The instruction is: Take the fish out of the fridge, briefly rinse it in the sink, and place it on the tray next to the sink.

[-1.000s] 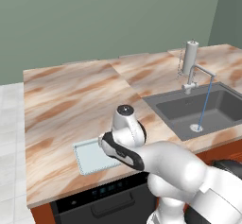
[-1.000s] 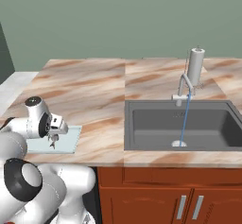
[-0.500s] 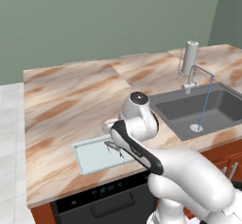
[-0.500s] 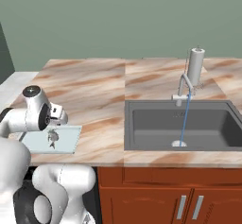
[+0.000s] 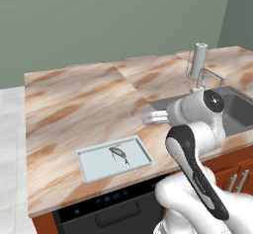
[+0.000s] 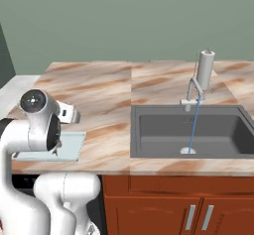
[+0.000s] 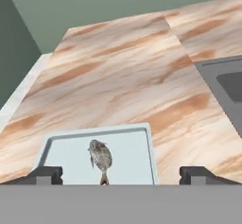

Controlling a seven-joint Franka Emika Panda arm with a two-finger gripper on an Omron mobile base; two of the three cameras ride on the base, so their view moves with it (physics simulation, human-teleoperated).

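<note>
**Fish on the tray, pincer clear above it**

The small grey-silver fish with the dark back (image 5: 118, 153) lies flat inside the shallow pale blue-white rectangular tray (image 5: 94, 169), roughly in the middle, touching no rim. From the hand view the fish (image 7: 100, 157) has its thin tail pointing toward the camera, and the tray's (image 7: 142, 161) raised edge frames it at the far end and both sides.

The pincer (image 7: 120, 174) is spread wide and holds nothing: its two dark fingertips (image 7: 45, 174) stand far apart at either side of the view, with the fish lying between them, lower down and well clear. In the left base view the white hand (image 5: 157, 117) hangs over the marbled brown table (image 5: 74, 104), between tray and basin.

The tray sits near the front edge of the table, left of the rectangular dark grey sink (image 6: 188, 132). A thin blue stream of water (image 6: 193, 125) runs from the silver cylindrical faucet (image 6: 204, 70) down to the basin floor.
</note>
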